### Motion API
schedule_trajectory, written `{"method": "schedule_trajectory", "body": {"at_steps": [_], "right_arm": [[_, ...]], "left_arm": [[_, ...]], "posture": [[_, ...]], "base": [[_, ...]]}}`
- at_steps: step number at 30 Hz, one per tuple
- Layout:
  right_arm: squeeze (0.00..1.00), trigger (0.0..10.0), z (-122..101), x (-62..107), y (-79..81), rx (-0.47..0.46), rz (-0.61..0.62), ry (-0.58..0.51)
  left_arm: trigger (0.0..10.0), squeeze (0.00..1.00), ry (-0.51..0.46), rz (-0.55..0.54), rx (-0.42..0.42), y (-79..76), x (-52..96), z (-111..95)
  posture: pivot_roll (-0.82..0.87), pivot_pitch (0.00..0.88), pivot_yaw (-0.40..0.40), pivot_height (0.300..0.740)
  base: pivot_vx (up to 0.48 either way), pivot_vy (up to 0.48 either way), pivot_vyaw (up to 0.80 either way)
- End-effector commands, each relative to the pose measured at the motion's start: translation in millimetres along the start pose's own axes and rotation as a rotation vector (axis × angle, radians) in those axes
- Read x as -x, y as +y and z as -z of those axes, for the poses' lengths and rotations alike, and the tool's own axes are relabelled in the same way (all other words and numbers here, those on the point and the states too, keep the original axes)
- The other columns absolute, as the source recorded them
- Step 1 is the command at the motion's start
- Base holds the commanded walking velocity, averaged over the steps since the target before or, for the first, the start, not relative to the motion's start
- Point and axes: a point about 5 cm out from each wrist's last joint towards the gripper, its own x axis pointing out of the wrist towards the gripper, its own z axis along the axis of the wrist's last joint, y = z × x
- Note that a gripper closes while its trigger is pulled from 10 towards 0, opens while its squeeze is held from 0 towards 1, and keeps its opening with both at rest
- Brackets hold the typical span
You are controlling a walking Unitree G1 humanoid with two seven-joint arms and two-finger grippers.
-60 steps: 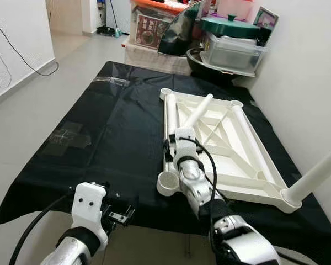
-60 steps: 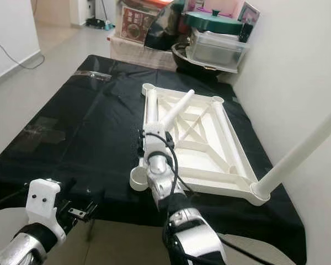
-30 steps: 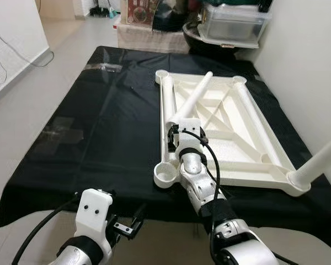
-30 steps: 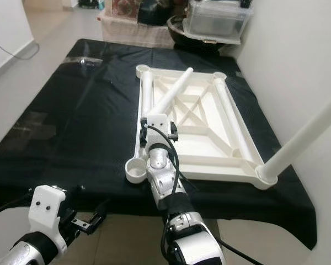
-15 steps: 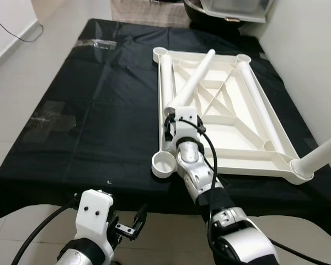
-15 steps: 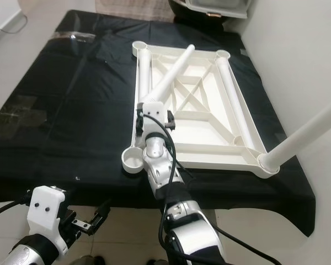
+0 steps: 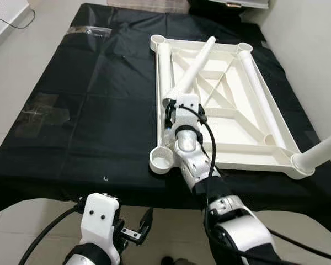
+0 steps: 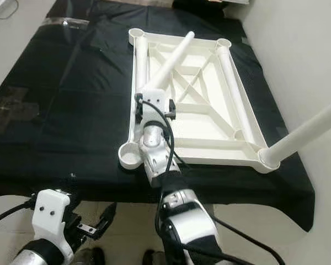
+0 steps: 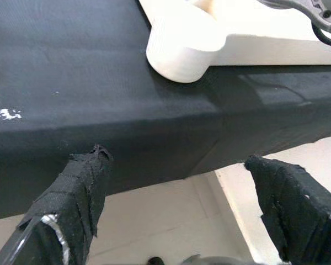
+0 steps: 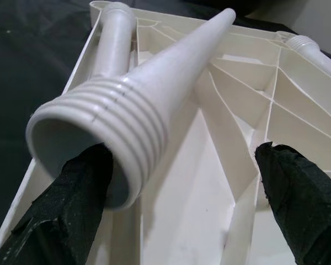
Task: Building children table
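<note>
Your right gripper (image 10: 176, 182) reaches over the near edge of the white plastic ribbed tabletop (image 7: 231, 118), which lies upside down on a black cloth (image 7: 94, 110). Its two black fingers (image 10: 71, 215) are spread wide. The left finger is at the mouth of the threaded open end of a white tapered plastic table leg (image 10: 154, 99) and the other stands well clear, so nothing is clamped. That leg slants up across the tabletop toward the far edge. Two more white legs (image 7: 164, 72) lie flat along the tabletop's long sides. A fourth white leg (image 7: 320, 154) stands in the near right corner socket. The near left corner socket (image 7: 161, 160) is an open round cup. Your left gripper (image 9: 182, 204) hangs low past the cloth's near edge, fingers apart, holding nothing.
</note>
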Motion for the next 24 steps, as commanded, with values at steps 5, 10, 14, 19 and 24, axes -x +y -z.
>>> {"method": "schedule_trajectory", "body": {"at_steps": [5, 10, 14, 19, 24], "right_arm": [[0.0, 10.0, -3, 0.2, 3.5, -0.075, 0.008, -0.002], [0.0, 10.0, -8, 0.7, 7.9, -0.1, 0.0, -0.022], [0.0, 10.0, -13, 0.5, 12.7, -0.115, -0.003, -0.04], [0.0, 3.3, -16, 0.7, 17.4, -0.12, -0.011, -0.06], [0.0, 0.0, -13, 2.6, 17.4, -0.126, -0.005, -0.065]], "left_arm": [[10.0, 0.0, 0.021, -0.002, 0.019, -6.2, 2.9, 3], [10.0, 0.0, 0.022, -0.002, 0.022, -6.7, 3.0, 3], [10.0, 0.0, 0.021, -0.001, 0.025, -7.5, 2.3, 3], [10.0, 0.0, 0.02, -0.001, 0.03, -9.7, 0.7, 3], [10.0, 0.0, 0.019, -0.007, 0.03, -9.9, 0.6, 4]], "posture": [[0.12, 0.275, -0.177, 0.74], [0.12, 0.274, -0.178, 0.74], [0.12, 0.27, -0.182, 0.74], [0.12, 0.269, -0.184, 0.74], [0.12, 0.265, -0.187, 0.74]], "base": [[0.0, 0.0, 0.0], [0.0, 0.0, 0.0], [0.0, 0.0, 0.0], [0.0, 0.0, 0.0], [0.0, 0.0, 0.0]]}}
